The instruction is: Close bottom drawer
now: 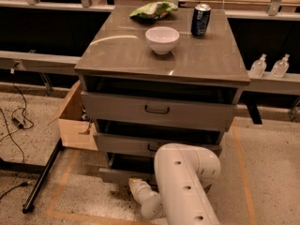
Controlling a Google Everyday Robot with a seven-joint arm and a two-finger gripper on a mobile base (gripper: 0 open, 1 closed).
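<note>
The grey cabinet has three drawers. The bottom drawer is the lowest one; its low grey front panel stands slightly out from the cabinet, with a dark gap above it. My white arm reaches down in front of the cabinet and covers the drawer's right half and handle. My gripper is low near the floor, right against the drawer's front panel. The middle drawer and top drawer sit above it.
On the cabinet top stand a white bowl, a blue can and a green bag. An open cardboard box sits left of the cabinet. A black stand leg and cables lie on the floor at left.
</note>
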